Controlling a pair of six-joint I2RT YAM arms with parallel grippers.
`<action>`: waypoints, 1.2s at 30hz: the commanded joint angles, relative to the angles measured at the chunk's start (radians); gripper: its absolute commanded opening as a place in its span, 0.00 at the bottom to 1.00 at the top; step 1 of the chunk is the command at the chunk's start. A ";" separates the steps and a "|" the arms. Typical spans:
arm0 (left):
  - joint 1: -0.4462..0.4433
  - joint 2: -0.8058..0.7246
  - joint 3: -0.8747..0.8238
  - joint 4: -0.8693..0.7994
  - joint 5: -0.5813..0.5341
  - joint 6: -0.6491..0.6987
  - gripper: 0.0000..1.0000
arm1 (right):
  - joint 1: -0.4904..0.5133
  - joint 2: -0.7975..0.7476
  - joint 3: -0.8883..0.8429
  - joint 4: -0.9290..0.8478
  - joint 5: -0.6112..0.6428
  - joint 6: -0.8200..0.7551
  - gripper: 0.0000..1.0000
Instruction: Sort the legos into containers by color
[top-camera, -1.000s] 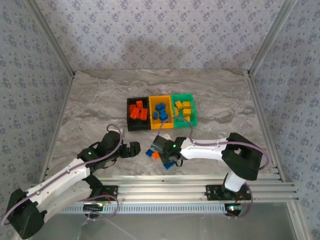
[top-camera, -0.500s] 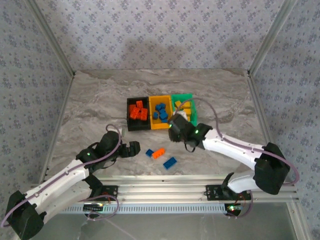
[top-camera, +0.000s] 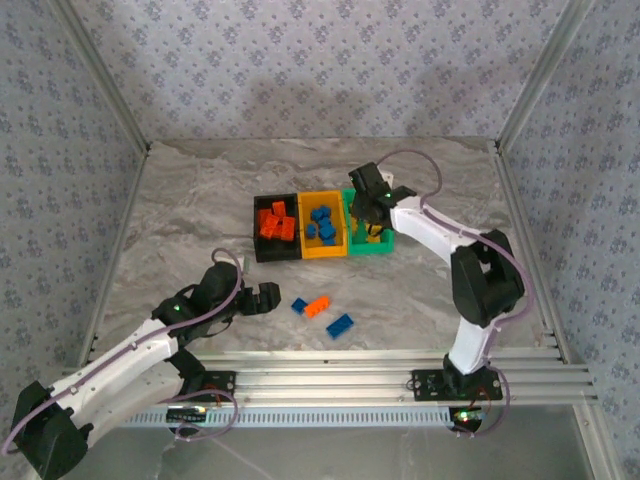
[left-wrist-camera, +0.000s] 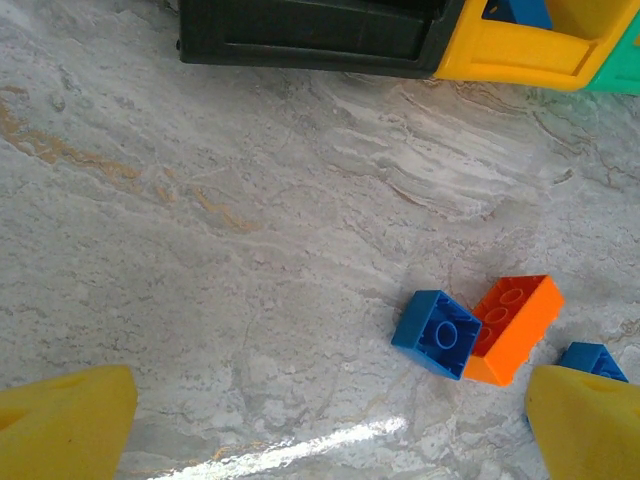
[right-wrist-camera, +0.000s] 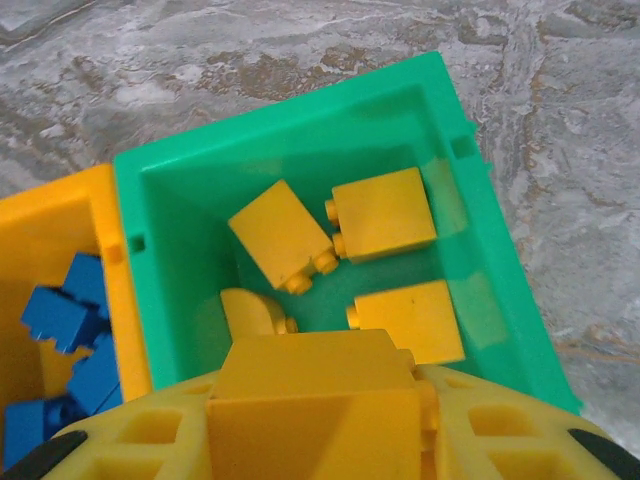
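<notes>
Three joined containers stand mid-table: black with orange-red legos, yellow-orange with blue ones, green with yellow ones. My right gripper hovers over the green bin, shut on a yellow lego; several yellow legos lie below it. A blue lego, an orange lego touching it, and another blue lego lie loose on the table. My left gripper is open just left of them, fingers wide apart with nothing between.
The loose legos lie between the bins and the front rail. In the left wrist view the black bin's wall runs along the top. Metal frame posts and patterned walls enclose the marble table.
My right arm has swung from the loose legos near the front up to above the green bin, carrying the yellow lego. The left arm has stayed put.
</notes>
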 joint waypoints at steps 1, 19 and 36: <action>0.005 -0.007 -0.006 -0.004 0.017 -0.010 1.00 | -0.005 0.057 0.066 -0.058 0.002 0.066 0.44; -0.042 0.155 0.102 0.053 0.073 0.101 0.96 | 0.081 -0.267 -0.170 0.044 -0.002 0.079 0.70; -0.363 0.878 0.542 -0.070 -0.176 0.309 0.62 | 0.130 -0.766 -0.618 0.017 0.035 0.177 0.71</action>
